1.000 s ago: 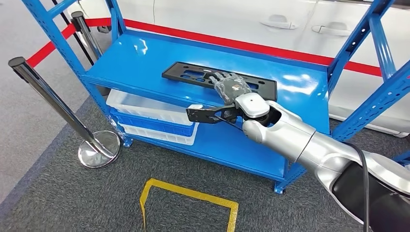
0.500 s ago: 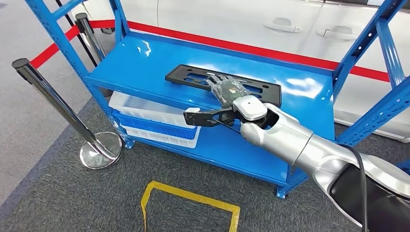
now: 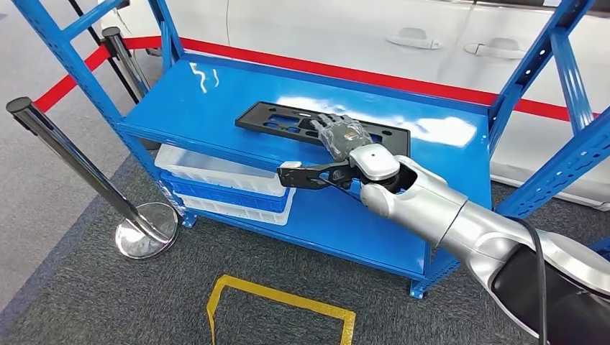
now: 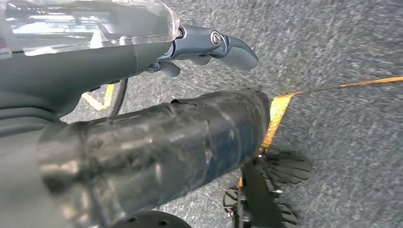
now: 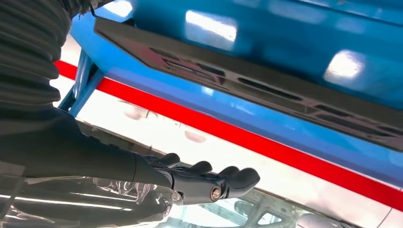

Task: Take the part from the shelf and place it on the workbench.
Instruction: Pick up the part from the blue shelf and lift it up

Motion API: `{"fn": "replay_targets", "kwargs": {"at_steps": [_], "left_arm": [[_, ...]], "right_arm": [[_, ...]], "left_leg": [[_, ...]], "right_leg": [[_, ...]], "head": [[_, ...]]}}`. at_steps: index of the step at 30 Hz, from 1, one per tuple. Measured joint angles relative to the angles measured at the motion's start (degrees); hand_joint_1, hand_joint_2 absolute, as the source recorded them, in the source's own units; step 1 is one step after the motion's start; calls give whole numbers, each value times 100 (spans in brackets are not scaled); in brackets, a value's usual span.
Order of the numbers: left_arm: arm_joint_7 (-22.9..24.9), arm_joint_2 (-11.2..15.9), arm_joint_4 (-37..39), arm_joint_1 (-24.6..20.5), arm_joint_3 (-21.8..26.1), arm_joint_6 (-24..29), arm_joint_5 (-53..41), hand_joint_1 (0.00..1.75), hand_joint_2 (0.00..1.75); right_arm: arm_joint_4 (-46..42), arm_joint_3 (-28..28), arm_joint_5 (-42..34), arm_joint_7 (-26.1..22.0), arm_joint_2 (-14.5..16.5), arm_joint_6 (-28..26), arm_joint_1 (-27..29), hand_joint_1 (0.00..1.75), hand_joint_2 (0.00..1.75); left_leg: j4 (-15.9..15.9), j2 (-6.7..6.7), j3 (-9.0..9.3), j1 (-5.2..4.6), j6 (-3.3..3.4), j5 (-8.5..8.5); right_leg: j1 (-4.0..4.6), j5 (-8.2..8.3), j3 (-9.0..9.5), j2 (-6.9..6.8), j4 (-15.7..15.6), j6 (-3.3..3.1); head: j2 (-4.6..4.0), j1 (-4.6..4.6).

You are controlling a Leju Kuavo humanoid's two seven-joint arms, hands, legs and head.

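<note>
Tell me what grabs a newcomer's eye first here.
The blue shelf fills the head view, with a long black part lying flat on its top. The silver right arm reaches over it, the right hand above the part's middle. Behind runs a red barrier belt in front of a white car.

Right hand reaches forward, fingers extended and apart — left hand hangs, holding nothing.
</note>
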Motion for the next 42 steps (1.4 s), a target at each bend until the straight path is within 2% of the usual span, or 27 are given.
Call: {"fn": "replay_targets", "kwargs": {"at_steps": [2,4,5,7,8,9,10,11,12,14,18,20,23,24,25,26,27,29,30,32,34,35,38,39,40,41,42], "left_arm": [[-7,-1,0,-8,-2,-1,-2,0,0],[-16,-4,0,1,-3,-3,-4,0,0],[-18,-5,0,2,-3,-5,-5,0,0],[-22,-7,0,-3,-4,-7,-7,0,0],[-24,-7,0,-7,-4,-8,-7,0,0],[-26,-7,0,-8,-5,-8,-7,0,0],[-28,-7,0,-5,-6,-8,-7,0,0],[-29,-7,0,-2,-6,-8,-7,0,0],[-28,-7,0,1,-6,-8,-7,0,0],[-22,-3,1,-1,-7,-8,-7,0,0],[2,-4,2,-5,-14,-9,-7,0,0],[6,-7,2,-7,-16,-10,-8,0,0],[6,2,2,-17,-36,-5,-8,0,0],[7,3,2,-12,-42,-5,-9,0,0],[7,3,2,-5,-46,-6,-10,0,0],[7,2,2,3,-48,-7,-10,0,0],[7,2,2,8,-48,-7,-11,0,0],[4,11,3,5,-52,-8,-11,0,0],[3,16,4,-2,-55,-7,-11,0,0],[2,21,5,-15,-63,-6,-11,0,0],[2,20,6,-12,-67,-5,-10,0,0],[2,18,6,-8,-67,-5,-10,0,0],[2,15,6,-12,-69,-5,-9,0,0],[2,14,6,-15,-70,-5,-9,0,0],[2,13,6,-15,-71,-5,-9,0,0],[2,10,5,-13,-72,-5,-9,0,0],[2,8,5,-11,-73,-6,-9,0,0]], "right_arm": [[13,0,0,-19,1,-5,14,0,175],[28,-10,4,-42,2,-14,19,0,175],[38,-15,7,-49,2,-19,18,0,175],[64,-20,13,-50,1,-23,41,0,175],[77,-20,15,-54,1,-25,68,0,175],[89,-20,19,-57,2,-26,98,0,175],[99,-20,22,-62,2,-27,120,0,175],[109,-20,28,-66,2,-29,133,0,175],[120,-21,34,-66,2,-32,137,0,175],[145,-22,44,-72,5,-43,136,0,175],[185,-25,54,-105,14,-66,165,0,175],[209,-26,60,-121,16,-70,165,0,175],[239,-27,64,-143,26,-69,193,0,175],[251,-27,66,-147,27,-69,211,0,175],[263,-27,68,-149,28,-69,228,0,175],[273,-27,69,-150,29,-69,238,0,175],[280,-27,71,-150,33,-70,242,0,175],[294,-27,75,-151,41,-72,236,0,175],[301,-27,76,-151,46,-72,237,0,175],[315,-27,76,-151,53,-74,248,0,175],[326,-28,76,-151,58,-77,257,0,175],[331,-28,76,-151,59,-78,254,0,175],[357,-29,76,-151,59,-80,279,0,175],[368,-29,76,-151,59,-81,301,0,175],[377,-29,76,-151,59,-81,321,0,175],[384,-29,76,-151,59,-81,332,0,175],[391,-29,76,-151,59,-82,334,0,175]], "left_leg": [[-45,-3,24,3,41,1],[-126,11,94,36,98,15],[-164,19,130,54,128,20],[-174,28,158,57,172,0],[-169,28,165,58,179,-15],[-158,24,177,64,177,-35],[-140,18,192,73,164,-61],[-110,10,211,86,143,-96],[-69,2,228,99,115,-140],[26,-13,210,93,37,-224],[68,-9,184,89,-83,-280],[324,6,77,96,-128,-433],[1385,15,-495,96,-165,-835],[1617,15,-653,95,-162,-856],[1636,15,-711,92,-147,-764],[1421,15,-651,86,-118,-566],[1038,14,-501,72,-76,-318],[326,12,-176,27,19,-27],[140,9,-86,3,53,6],[38,3,-41,-28,93,-18],[-62,15,28,1,129,10],[-120,24,72,18,151,27],[-162,37,126,32,197,19],[-149,36,129,34,200,2],[-131,32,134,38,196,-20],[-103,26,142,45,181,-48],[-66,19,152,55,160,-84]], "right_leg": [[5,-11,6,2,-16,56],[13,-109,-36,-1,116,111],[16,-225,-139,-3,337,132],[-6,-521,-515,-8,1051,160],[-21,-618,-721,-9,1393,176],[-41,-614,-853,-13,1573,193],[-62,-495,-878,-18,1537,211],[-84,-284,-790,-26,1287,227],[-105,-57,-634,-34,904,241],[-109,154,-357,-38,319,240],[-91,106,-292,-17,169,112],[-107,102,-251,-14,136,45],[-82,68,-200,-13,124,-19],[-67,53,-184,-12,125,-32],[-53,38,-163,-9,125,-39],[-40,20,-136,-4,125,-41],[-28,1,-104,1,123,-41],[-9,-30,-61,9,112,-25],[-9,-36,-55,10,105,-8],[-23,-36,-53,14,78,46],[-23,-81,-62,6,114,110],[-19,-164,-122,2,251,137],[-37,-585,-635,-7,1224,193],[-50,-640,-807,-10,1495,211],[-63,-591,-895,-15,1587,227],[-78,-433,-869,-21,1458,242],[-93,-203,-738,-30,1136,253]], "head": [[1,-1],[1,12],[1,23],[0,39],[0,41],[0,42],[0,42],[0,43],[0,46],[0,65],[1,74],[0,57],[0,38],[0,39],[0,39],[0,39],[0,40],[0,44],[0,44],[0,43],[1,50],[1,55],[0,69],[0,71],[0,72],[0,72],[0,72]]}}
